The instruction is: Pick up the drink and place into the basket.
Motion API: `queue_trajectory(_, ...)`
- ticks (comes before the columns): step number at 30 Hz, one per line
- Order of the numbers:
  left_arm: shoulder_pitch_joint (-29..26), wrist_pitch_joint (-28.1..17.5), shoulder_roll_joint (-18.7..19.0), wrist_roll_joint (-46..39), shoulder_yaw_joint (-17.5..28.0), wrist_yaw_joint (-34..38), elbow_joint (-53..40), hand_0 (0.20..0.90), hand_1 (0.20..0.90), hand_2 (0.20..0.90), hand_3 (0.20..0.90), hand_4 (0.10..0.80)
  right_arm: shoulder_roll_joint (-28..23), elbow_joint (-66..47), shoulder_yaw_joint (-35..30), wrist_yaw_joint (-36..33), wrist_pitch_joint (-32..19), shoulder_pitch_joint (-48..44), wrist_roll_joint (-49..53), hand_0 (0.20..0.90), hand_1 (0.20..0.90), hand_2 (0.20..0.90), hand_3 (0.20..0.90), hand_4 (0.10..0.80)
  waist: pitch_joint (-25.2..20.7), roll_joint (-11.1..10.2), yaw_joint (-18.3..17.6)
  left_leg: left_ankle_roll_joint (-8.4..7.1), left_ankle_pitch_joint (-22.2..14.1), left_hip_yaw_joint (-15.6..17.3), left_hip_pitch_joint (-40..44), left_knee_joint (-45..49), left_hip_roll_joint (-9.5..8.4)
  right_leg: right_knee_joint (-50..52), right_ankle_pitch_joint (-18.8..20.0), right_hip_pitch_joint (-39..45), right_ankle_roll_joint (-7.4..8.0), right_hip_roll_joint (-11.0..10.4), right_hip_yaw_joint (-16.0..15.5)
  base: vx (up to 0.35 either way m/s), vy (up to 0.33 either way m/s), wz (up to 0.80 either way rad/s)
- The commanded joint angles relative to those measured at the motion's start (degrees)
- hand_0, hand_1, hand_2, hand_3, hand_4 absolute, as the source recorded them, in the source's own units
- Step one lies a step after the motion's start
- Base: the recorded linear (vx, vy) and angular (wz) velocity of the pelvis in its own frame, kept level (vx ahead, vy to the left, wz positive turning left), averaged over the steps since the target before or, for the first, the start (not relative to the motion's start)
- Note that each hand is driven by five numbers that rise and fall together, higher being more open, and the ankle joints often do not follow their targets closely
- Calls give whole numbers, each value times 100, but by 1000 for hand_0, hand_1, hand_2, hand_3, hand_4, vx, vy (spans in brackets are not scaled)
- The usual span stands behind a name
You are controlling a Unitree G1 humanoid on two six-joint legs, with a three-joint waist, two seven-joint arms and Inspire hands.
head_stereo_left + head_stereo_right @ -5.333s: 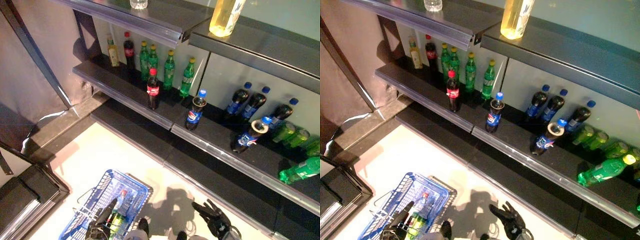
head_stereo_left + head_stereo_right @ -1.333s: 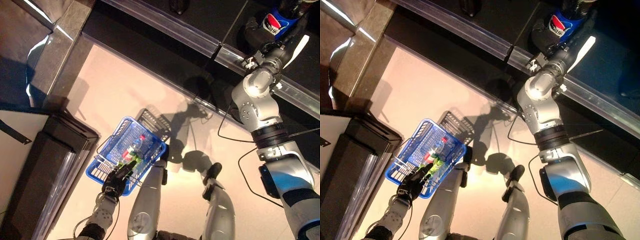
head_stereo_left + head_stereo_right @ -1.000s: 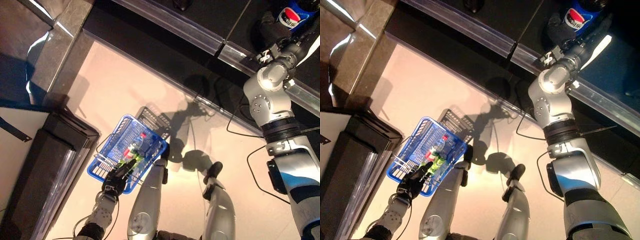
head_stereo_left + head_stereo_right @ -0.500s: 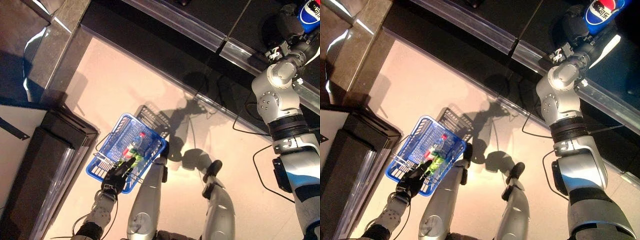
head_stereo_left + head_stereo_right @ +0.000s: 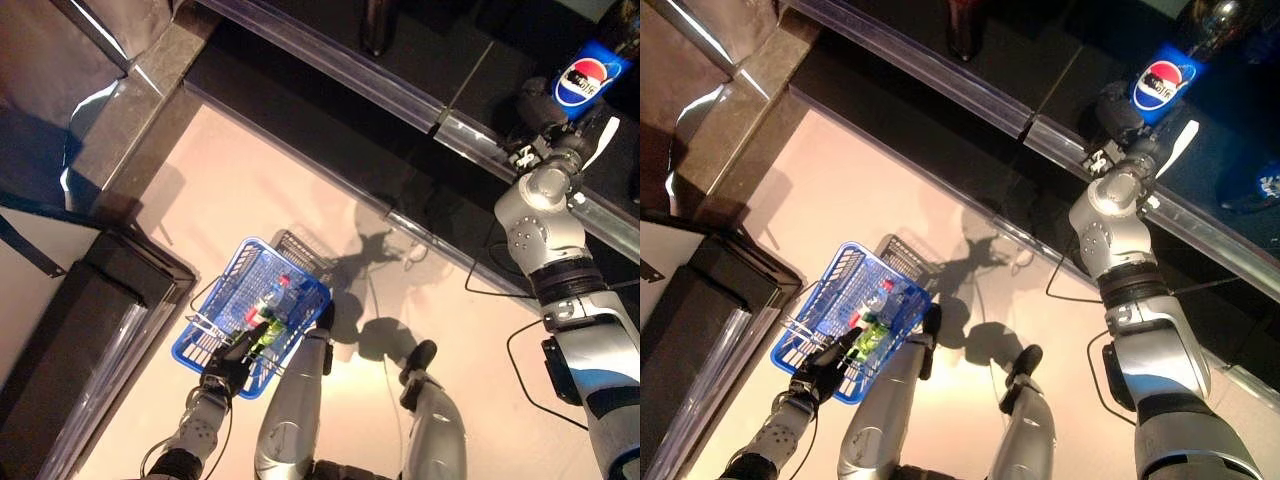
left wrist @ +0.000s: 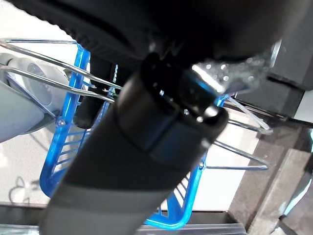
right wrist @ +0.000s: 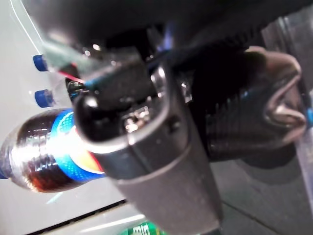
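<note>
The drink is a dark cola bottle with a blue label (image 5: 588, 78). My right hand (image 5: 541, 103) is reached out over the lower shelf (image 5: 420, 100) and is shut on the bottle, with its white thumb cover beside the label. In the right wrist view the bottle (image 7: 46, 152) lies just past the thumb (image 7: 146, 147). My left hand (image 5: 229, 364) hangs low at the left, shut on the wire handles of the blue basket (image 5: 206, 344). The basket holds green bottles and a red-capped one (image 5: 272, 303). The handles also show in the left wrist view (image 6: 54, 73).
A raised rail (image 5: 330, 65) runs along the shelf's front edge. Another dark bottle (image 5: 375, 25) stands farther left on the shelf. Blue-capped bottles (image 7: 41, 61) stand behind the hand. A low black unit (image 5: 70, 340) sits on the floor at the left.
The whole picture has shifted, so the camera has moved. My right hand, low and empty 5 seconds ago, is now up at the shelf around the cola bottle. The basket hangs as before.
</note>
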Motion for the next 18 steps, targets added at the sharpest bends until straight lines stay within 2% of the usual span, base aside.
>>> queue_trajectory(1, 510, -447, 122, 118, 192, -792, -798, 300, 300, 300, 200, 100, -716, -1698, -287, 547, -525, -765, -993, 300, 300, 300, 200, 100, -140, 29, 20, -61, -427, -339, 844, -270, -308, 689, -791, 510, -264, 234, -336, 25, -36, 6)
queue_trajectory(2, 525, -475, 83, 202, 231, -805, -892, 300, 300, 300, 200, 100, -639, -2033, -355, 635, -436, -545, -1056, 300, 300, 300, 200, 100, -169, 29, 6, -40, -280, -299, 910, -333, -292, 599, -683, 607, -340, 246, -426, -33, -38, 6)
queue_trajectory(9, 702, -653, 12, 588, 212, -824, -1489, 300, 300, 300, 200, 100, -140, -3329, -404, 1284, -298, 721, -1210, 300, 300, 300, 200, 100, -495, -56, -151, -131, -285, -295, 1283, -401, -188, 434, -747, 1057, -424, 355, -450, 33, -28, 5)
queue_trajectory(13, 834, -599, 27, 792, 287, -890, -1954, 300, 300, 300, 200, 100, 276, -4140, -2, 2040, -100, 1545, -1283, 300, 300, 300, 200, 100, -828, -118, -250, -220, -262, -218, 1625, -509, -81, 235, -794, 1446, -480, 426, -405, 84, -24, -2)
queue_trajectory(18, 961, -464, 14, 769, 372, -918, -2528, 300, 300, 300, 200, 100, 592, -4611, 463, 2339, 91, 2184, -1271, 300, 300, 300, 200, 100, -1090, -165, -268, -269, -245, -188, 1815, -588, -18, 103, -803, 1666, -491, 473, -390, 68, -21, -4)
